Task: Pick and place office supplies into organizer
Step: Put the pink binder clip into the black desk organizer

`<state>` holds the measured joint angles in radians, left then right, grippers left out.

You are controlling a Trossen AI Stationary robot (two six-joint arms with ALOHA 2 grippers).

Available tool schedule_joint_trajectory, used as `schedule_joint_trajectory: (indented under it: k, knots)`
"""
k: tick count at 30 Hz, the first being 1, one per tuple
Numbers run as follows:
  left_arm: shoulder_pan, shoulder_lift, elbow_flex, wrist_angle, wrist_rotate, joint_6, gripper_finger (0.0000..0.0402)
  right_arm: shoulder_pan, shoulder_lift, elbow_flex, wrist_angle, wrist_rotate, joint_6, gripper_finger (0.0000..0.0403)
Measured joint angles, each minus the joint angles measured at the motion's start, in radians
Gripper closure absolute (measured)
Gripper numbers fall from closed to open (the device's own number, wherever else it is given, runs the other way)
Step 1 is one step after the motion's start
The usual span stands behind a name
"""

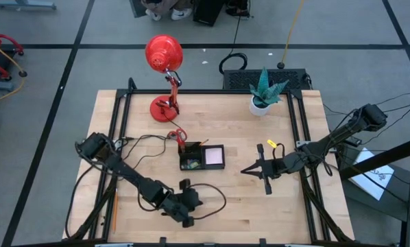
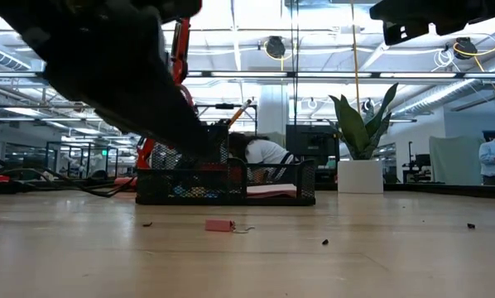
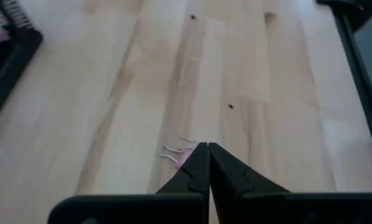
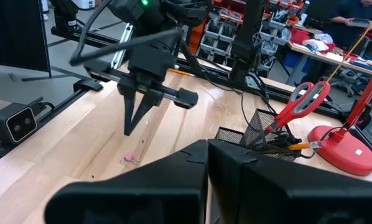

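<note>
The black mesh organizer (image 1: 191, 163) (image 2: 305, 182) stands mid-table. Red-handled scissors (image 4: 301, 102) and an orange pencil (image 2: 241, 112) stick up out of it, and a pale pink pad (image 1: 214, 157) lies in its right compartment. A small pink clip (image 3: 181, 157) (image 2: 220, 225) lies flat on the wood near the front edge. My left gripper (image 3: 208, 147) (image 4: 129, 129) is shut, its tips slanting down just above the clip, with nothing between them. My right gripper (image 1: 245, 169) (image 4: 208, 146) is shut, held level above the table to the organizer's right. A yellow-green piece (image 1: 272, 144) lies by the right arm.
A red desk lamp (image 1: 165, 58) and a white plant pot (image 1: 262, 105) stand at the far side. A black cable (image 1: 215, 195) loops over the wood near my left gripper. A thin orange stick (image 1: 114, 209) lies by the left rail. Bare wood spreads around the clip.
</note>
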<state>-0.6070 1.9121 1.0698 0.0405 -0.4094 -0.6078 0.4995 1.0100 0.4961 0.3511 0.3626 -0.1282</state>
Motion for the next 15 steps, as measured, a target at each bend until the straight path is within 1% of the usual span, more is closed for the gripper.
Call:
schedule_joint_trajectory:
  k: [2, 5, 9, 13, 15]
  knots:
    - [0.002, 0.0, 0.0, 0.0, 0.0, -0.041, 0.0387, 0.0, 0.0, 0.0, 0.0, 0.0, 0.002, 0.0401]
    - [0.0, 0.0, 0.0, -0.018, 0.001, -0.133, 0.0358, 0.0, 0.0, 0.0, 0.0, 0.0, 0.005, 0.0402]
    - [0.003, 0.0, 0.0, -0.072, -0.003, -0.241, 0.0297, 0.0, 0.0, 0.0, 0.0, 0.001, 0.007, 0.0401]
    - [0.008, 0.005, 0.0, -0.07, 0.0, -0.289, 0.0229, 0.0, 0.0, 0.0, 0.0, 0.001, 0.008, 0.0402]
    - [0.015, 0.011, 0.001, -0.067, 0.02, -0.302, 0.0199, 0.0, 0.0, 0.0, 0.0, 0.001, 0.01, 0.0401]
